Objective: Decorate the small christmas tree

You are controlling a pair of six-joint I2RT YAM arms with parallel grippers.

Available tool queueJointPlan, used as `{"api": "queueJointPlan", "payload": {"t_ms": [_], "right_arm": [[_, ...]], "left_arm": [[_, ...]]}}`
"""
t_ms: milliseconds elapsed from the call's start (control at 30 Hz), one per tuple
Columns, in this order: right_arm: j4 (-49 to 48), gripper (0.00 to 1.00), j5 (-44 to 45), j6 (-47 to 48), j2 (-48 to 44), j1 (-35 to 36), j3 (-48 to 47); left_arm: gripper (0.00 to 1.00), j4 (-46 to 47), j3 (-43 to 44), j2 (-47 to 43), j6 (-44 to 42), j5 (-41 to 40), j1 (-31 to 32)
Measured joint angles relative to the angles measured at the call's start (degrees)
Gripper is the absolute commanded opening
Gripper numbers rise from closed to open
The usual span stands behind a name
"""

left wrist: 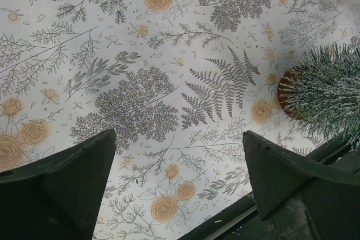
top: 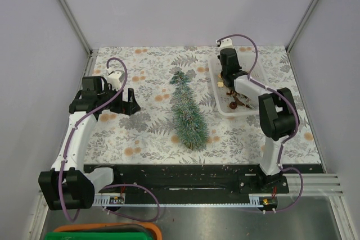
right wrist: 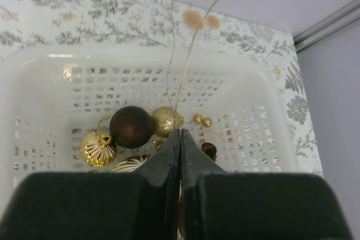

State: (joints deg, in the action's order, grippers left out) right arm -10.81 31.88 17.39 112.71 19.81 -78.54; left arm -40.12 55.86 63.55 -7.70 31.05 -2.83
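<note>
1. Right pincer (right wrist: pixel 180 133) is closed over the white basket (right wrist: pixel 157 54), its tips pinching a thin gold thread (right wrist: pixel 185 77).
2. Left pincer (left wrist: pixel 179 136) gapes wide, empty, above the worktop (top: pixel 140 139).
3. The small christmas tree (top: pixel 187 111) lies on its side mid-worktop, between the arms.

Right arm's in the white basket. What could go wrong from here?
Right gripper is shut on a thin gold thread loop; it may slip or snag the dark brown round bauble beside it in the white plastic basket.
Frosted green bottle-brush tree lies on its side, unheld; open left gripper is apart from it, so it may roll.
</note>
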Motion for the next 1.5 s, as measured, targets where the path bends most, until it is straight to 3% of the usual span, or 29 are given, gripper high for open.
{"api": "queueJointPlan", "payload": {"t_ms": [433,833,1300,1500], "right_arm": [[-1.7,0.00,-1.7,0.3,-18.4,0.9,-1.1],[2.4,0.00,-12.1,-1.7,-30.9,6.8,-16.7],[10.1,0.00,-28.6,-13.5,-28.7,8.9,-41.0],[15.5,0.00,-33.5,-17.6,-18.6,10.9,-63.4]], "left_arm": [[0.99,0.0,-0.3,-0.8,0.0,-0.4,0.0],[0.99,-0.1,-0.5,-3.4,0.3,-0.4,0.0],[0.99,-0.5,-0.5,-5.4,0.2,-0.1,0.0],[0.99,-0.5,-0.5,-5.4,0.3,0.3,0.0]]}}
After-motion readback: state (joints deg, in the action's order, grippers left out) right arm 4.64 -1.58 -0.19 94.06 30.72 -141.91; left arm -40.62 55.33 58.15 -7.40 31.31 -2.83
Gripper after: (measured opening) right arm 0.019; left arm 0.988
